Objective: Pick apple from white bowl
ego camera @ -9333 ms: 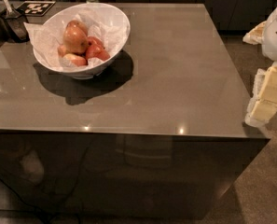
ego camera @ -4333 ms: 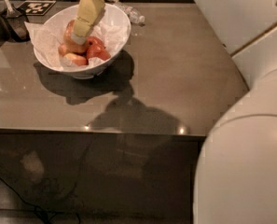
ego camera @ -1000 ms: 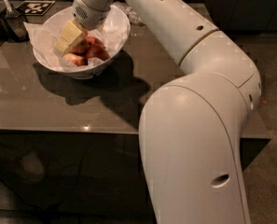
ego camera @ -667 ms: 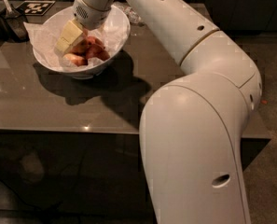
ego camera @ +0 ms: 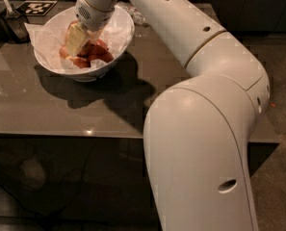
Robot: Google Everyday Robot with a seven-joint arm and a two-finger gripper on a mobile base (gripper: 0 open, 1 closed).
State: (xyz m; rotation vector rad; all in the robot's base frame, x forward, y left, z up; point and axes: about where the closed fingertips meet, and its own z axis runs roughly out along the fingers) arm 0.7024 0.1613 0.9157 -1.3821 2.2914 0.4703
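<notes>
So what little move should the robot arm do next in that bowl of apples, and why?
Probably keep closing the cream-coloured end effector on the apple. It sits inside the large glossy white bowl, covering most of the pale yellow-orange apple, with smaller red apples beside it. Its grip doesn't show, so lifting seems early.

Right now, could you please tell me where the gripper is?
In the camera view, the gripper is at the upper left, inside the white bowl, just above the red apples on the grey table.
</notes>
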